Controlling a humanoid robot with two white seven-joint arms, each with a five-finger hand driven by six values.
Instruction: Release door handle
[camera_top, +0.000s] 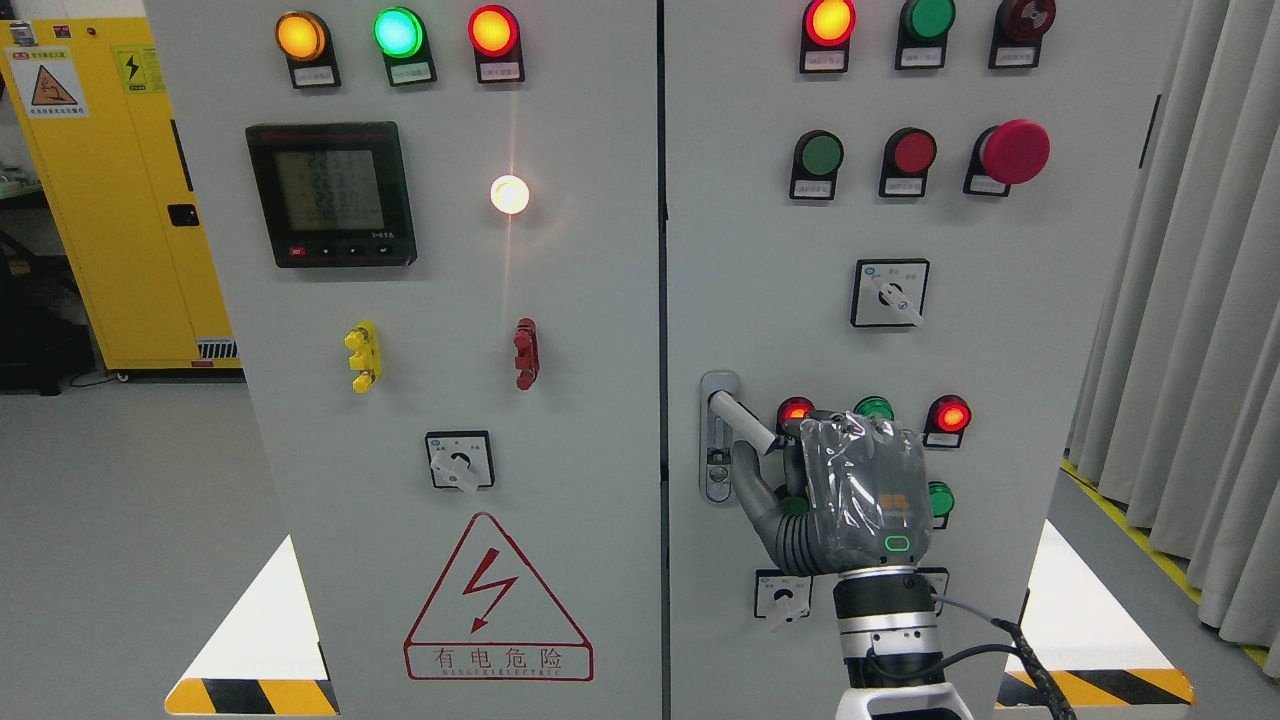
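The grey door handle (742, 412) sticks out from its metal plate (717, 470) at the left edge of the right cabinet door (1000, 330), slanting down to the right. My right hand (850, 495), in a grey glove, comes up from the bottom edge. Its back faces the camera. Its fingers are curled beside the handle's outer end, and its thumb (750, 480) lies just under the handle. The handle's tip is visible beside the fingers. My left arm does not show.
Both cabinet doors are closed, with the seam (662, 300) between them. Lamps, push buttons, a red mushroom button (1012, 152) and rotary switches (889, 292) surround the hand. A yellow cabinet (120, 190) stands at the far left. Grey curtains (1200, 300) hang on the right.
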